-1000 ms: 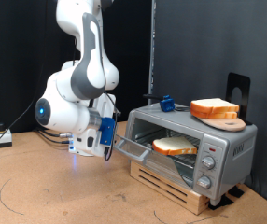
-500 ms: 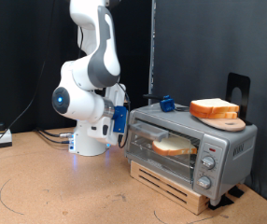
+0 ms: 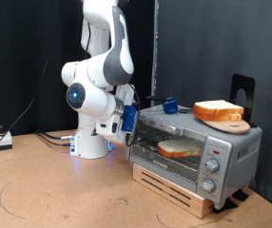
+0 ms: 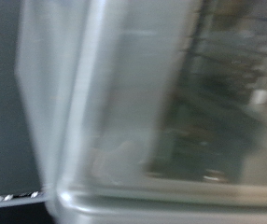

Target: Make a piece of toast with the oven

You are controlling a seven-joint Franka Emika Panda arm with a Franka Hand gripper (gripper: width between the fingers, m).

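Silver oven (image 3: 195,150) at worktop's right edge | your gripper (image 3: 129,122) against its door's left end | toast (image 3: 179,147) inside | finger spread unreadable

Oven (image 3: 195,145): on the counter (image 3: 50,190), exterior view's right. Inside: one piece of toast (image 3: 179,148). On top: two more slices on a round board (image 3: 231,124). Hand (image 3: 129,122): against the oven's left end.
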